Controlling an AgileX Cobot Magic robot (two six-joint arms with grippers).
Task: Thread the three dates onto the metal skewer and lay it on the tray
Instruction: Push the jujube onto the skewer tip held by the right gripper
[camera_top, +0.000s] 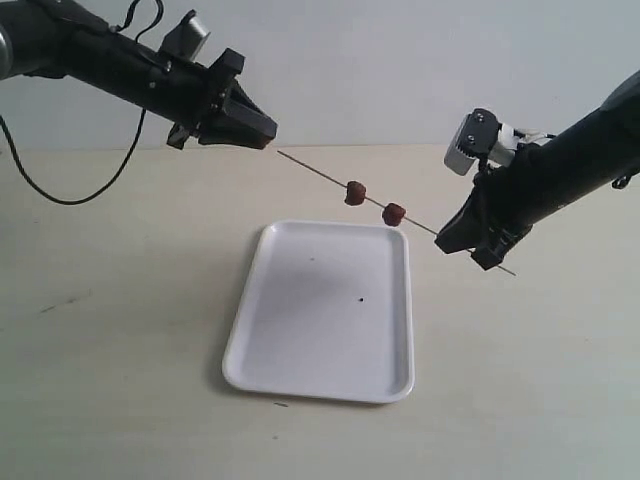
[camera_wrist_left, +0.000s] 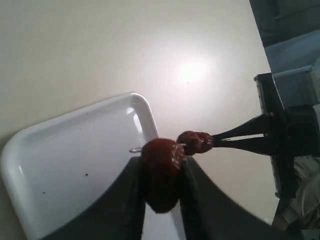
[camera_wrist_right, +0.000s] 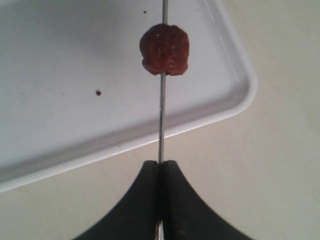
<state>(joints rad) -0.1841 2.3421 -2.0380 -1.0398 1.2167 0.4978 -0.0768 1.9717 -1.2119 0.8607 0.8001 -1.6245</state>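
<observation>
My right gripper is shut on the thin metal skewer, which hangs slanted above the far edge of the white tray. Two dates sit threaded near its middle; the nearer one shows in the right wrist view. My left gripper is shut on the third date right at the skewer's free tip. Whether the tip pierces that date I cannot tell. In the exterior view this date is hidden.
A black cable hangs in a loop from my left arm at the far left. Small dark specks lie on the tray. In the left wrist view, dark equipment stands beyond the table's edge.
</observation>
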